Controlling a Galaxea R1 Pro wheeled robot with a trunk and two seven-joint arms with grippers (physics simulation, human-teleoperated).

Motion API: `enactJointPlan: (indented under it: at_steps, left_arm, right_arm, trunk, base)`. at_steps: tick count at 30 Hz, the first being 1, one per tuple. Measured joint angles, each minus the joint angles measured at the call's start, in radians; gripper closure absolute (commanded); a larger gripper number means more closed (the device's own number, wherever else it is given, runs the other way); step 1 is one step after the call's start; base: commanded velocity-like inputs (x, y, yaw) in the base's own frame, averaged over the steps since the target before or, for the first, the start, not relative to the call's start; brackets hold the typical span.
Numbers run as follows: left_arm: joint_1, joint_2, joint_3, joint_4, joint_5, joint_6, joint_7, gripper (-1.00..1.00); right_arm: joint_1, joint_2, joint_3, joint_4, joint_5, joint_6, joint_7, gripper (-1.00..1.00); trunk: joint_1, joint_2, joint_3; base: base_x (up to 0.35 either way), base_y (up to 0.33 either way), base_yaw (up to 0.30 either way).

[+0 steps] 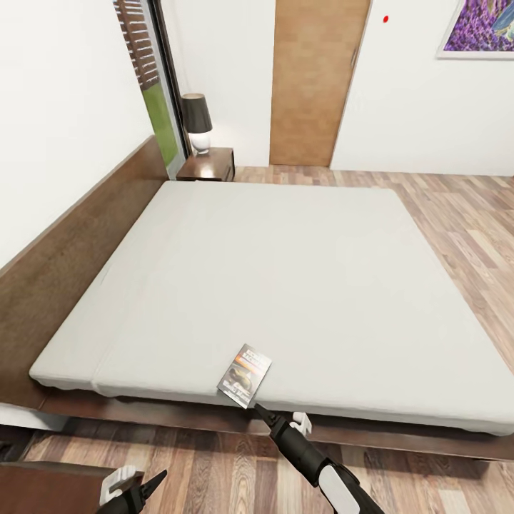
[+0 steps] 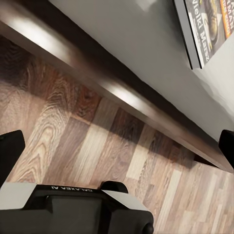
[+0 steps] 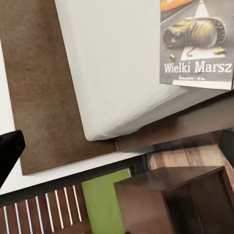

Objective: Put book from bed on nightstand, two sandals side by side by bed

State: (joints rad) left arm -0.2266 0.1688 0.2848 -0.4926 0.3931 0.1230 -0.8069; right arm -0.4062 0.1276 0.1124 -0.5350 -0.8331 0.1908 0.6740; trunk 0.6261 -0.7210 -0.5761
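The book (image 1: 244, 375), a thin dark paperback with an orange band, lies flat on the bed's off-white mattress (image 1: 285, 278) at its near edge. My right gripper (image 1: 258, 410) reaches up from the floor side, its tips just short of the book's near corner. In the right wrist view its dark fingers (image 3: 9, 151) stand wide apart, open and empty, with the book (image 3: 197, 44) ahead. My left gripper (image 1: 146, 487) hangs low over the floor, open and empty. The nightstand (image 1: 208, 164) stands by the bed's far corner. The sandals are out of view.
A black-shaded lamp (image 1: 197, 121) stands on the nightstand. The brown headboard (image 1: 78, 235) runs along the left wall. A brown door (image 1: 314, 78) and wood-plank floor (image 1: 464, 214) lie beyond the bed. A reddish-brown top (image 1: 43, 487) sits at my lower left.
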Motion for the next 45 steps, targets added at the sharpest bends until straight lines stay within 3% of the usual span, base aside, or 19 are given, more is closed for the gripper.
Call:
enactJointPlan:
  at_steps: [45]
  left_arm:
    - [0.0, 0.0, -0.001, 0.0, 0.0, 0.0, 0.0, -1.0]
  right_arm:
    - [0.0, 0.0, 0.0, 0.0, 0.0, -0.002, 0.0, -1.0]
  trunk:
    - [0.173, -0.315, -0.141]
  base:
    - [0.0, 0.0, 0.0]
